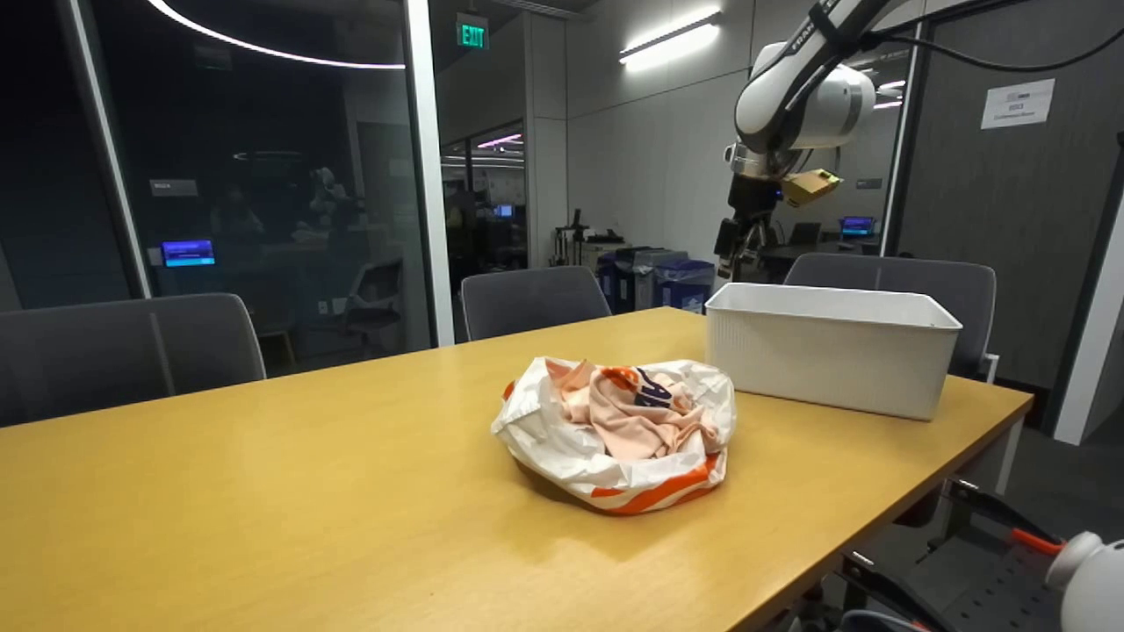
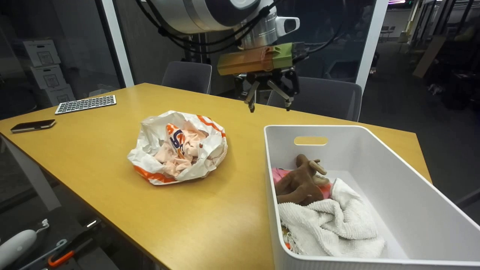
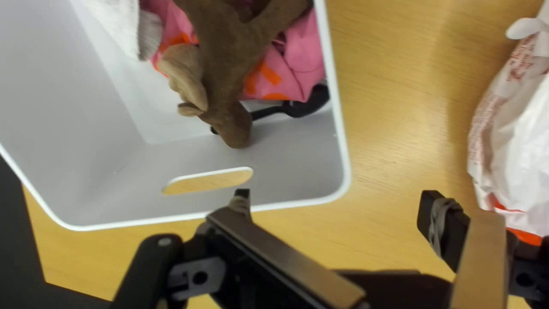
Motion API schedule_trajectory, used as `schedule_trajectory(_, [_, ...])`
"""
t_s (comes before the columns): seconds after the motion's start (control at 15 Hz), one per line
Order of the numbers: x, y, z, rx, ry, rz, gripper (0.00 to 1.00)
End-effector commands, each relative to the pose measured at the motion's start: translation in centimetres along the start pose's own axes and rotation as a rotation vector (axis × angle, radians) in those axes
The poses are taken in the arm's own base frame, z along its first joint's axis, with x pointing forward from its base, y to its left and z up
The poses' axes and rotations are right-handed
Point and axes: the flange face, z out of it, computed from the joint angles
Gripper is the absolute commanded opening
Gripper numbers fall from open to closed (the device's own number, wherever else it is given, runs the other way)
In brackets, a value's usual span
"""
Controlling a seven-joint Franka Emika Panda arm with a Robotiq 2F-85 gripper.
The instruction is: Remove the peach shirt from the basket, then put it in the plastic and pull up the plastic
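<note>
Plush [image 2: 300, 183] and white cloth [image 2: 333, 227] in basket [image 2: 405, 202], keyboard [image 2: 86, 104]

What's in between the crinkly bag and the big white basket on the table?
Just a strip of yellow tabletop lies between the bag and the basket, as an exterior view shows.

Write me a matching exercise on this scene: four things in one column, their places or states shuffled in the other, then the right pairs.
Things:
1. Pale peach cloth shirt
2. Wrinkled white plastic bag with orange print
3. Brown soft toy animal
4. Black two-fingered end effector

Places and states:
A. Lying in the white rectangular plastic basket
B. Open and raised, with nothing held
C. Bunched inside the bag
D. Resting on the yellow wood-grain table, apart from the basket

Pairs: 1-C; 2-D; 3-A; 4-B
</note>
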Motion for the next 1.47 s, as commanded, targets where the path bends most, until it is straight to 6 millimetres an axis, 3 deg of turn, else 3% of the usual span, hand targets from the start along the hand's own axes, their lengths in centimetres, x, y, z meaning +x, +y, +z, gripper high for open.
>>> schedule_trajectory(0.0, [0.1, -3.9, -0.4, 0.153, 0.020, -0.068, 1.00])
schedule_trajectory(0.27, [-0.3, -7.9, 1.9, 0.306, -0.037, -0.136, 1.00])
schedule_trajectory(0.73, [-2.4, -11.0, 7.5, 0.368, -0.146, -0.176, 1.00])
schedule_trajectory(1.2, [-2.2, -14.7, 10.8, 0.399, -0.159, -0.215, 1.00])
schedule_trajectory(1.27, [-2.2, -15.0, 11.1, 0.395, -0.152, -0.224, 0.97])
schedule_trajectory(1.33, [-2.1, -15.2, 11.2, 0.393, -0.135, -0.232, 0.74])
schedule_trajectory(1.4, [-2.1, -15.4, 11.3, 0.391, -0.120, -0.240, 0.72])
